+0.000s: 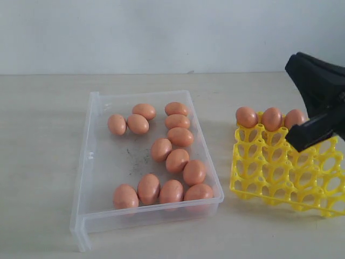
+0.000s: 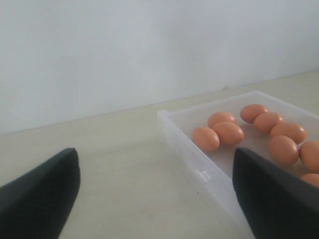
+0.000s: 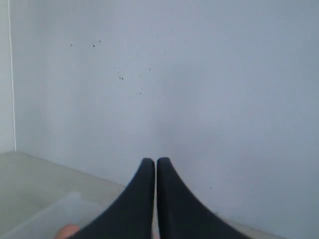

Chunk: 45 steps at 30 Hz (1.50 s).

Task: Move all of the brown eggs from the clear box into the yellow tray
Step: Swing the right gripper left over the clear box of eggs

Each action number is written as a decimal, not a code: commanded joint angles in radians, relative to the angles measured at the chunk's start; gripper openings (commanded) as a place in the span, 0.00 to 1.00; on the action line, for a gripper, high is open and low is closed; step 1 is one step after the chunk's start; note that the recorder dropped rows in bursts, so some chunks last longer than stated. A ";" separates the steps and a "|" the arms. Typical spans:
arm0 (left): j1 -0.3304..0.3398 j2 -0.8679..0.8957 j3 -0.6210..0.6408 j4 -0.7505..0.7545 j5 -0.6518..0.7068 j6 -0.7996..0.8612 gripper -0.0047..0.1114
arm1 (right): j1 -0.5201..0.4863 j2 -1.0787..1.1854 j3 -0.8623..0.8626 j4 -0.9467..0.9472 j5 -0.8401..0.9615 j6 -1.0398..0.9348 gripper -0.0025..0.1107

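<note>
**Desk:** Exterior view: what lies where?

**Photographer:** Thirteen brown eggs [image 1: 177, 160] rest in the clear box [image 1: 86, 162], left of centre on the pale surface [image 1: 43, 162]. Three cluster at the far left. A line of six runs down the right side from the far end toward the near end, and four sit along the near wall. Three more eggs sit in the far row of the yellow tray [image 1: 269, 172], which stands just right of the box.

**Desk:** Any arm in shot?

**Photographer:** Only the right arm's black gear [image 1: 318, 86], hanging over the right part of the tray.

**Desk:** Left wrist view?

**Photographer:** The left hand [image 2: 155, 152] hovers with its two dark fingers spread wide and nothing between them. It looks across bare surface toward the left wall of the box, with eggs visible inside.

**Desk:** Right wrist view?

**Photographer:** The right hand [image 3: 156, 162] is closed, fingertips pressed together, gripping nothing. It faces a grey-white wall [image 3: 224, 99]. An orange patch [image 3: 67, 231] beside the fingers is too blurred to name.
</note>
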 commanded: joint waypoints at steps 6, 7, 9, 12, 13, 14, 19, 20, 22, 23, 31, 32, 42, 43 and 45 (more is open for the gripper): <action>-0.006 -0.004 0.004 -0.007 -0.008 -0.008 0.71 | 0.003 -0.008 0.057 -0.005 -0.041 0.158 0.02; -0.006 -0.004 0.004 -0.007 -0.008 -0.008 0.71 | 0.003 -0.008 0.057 -0.005 0.007 0.168 0.02; -0.006 -0.004 0.004 -0.007 -0.008 -0.008 0.71 | 0.003 -0.010 0.057 -0.003 0.114 0.168 0.02; -0.006 -0.004 0.004 -0.007 -0.008 -0.008 0.71 | 0.003 -0.031 0.057 -0.003 0.224 0.153 0.02; -0.006 -0.004 0.004 -0.007 -0.008 -0.008 0.71 | 0.003 -0.077 0.057 0.007 0.279 0.149 0.02; -0.006 -0.004 0.004 -0.007 -0.008 -0.008 0.71 | 0.003 -0.175 0.057 0.017 0.345 0.149 0.02; -0.006 -0.004 0.004 -0.007 -0.008 -0.008 0.71 | 0.065 -0.583 0.057 -0.008 0.585 0.313 0.02; -0.006 -0.004 0.004 -0.007 -0.008 -0.008 0.71 | 0.095 -0.663 0.057 -0.081 0.646 0.431 0.02; -0.006 -0.004 0.004 -0.007 -0.008 -0.008 0.71 | 0.114 -0.753 0.057 -0.341 0.715 0.723 0.02; -0.006 -0.004 0.004 -0.007 -0.008 -0.008 0.71 | 0.114 -0.772 0.057 -0.442 0.715 0.830 0.03; -0.006 -0.004 0.004 -0.007 -0.008 -0.008 0.71 | 0.114 -0.734 0.055 -1.318 0.557 1.671 0.22; -0.006 -0.004 0.004 -0.007 -0.008 -0.008 0.71 | 0.114 -0.698 0.055 -1.326 0.537 1.703 0.23; -0.006 -0.004 0.004 -0.007 -0.008 -0.008 0.71 | 0.114 -0.324 -0.070 -1.371 0.468 1.648 0.23; -0.006 -0.004 0.004 -0.007 -0.008 -0.008 0.71 | 0.114 -0.282 -0.091 -1.371 0.468 1.635 0.23; -0.006 -0.004 0.004 -0.007 -0.008 -0.008 0.71 | 0.114 -0.212 -0.137 -1.369 0.466 1.600 0.23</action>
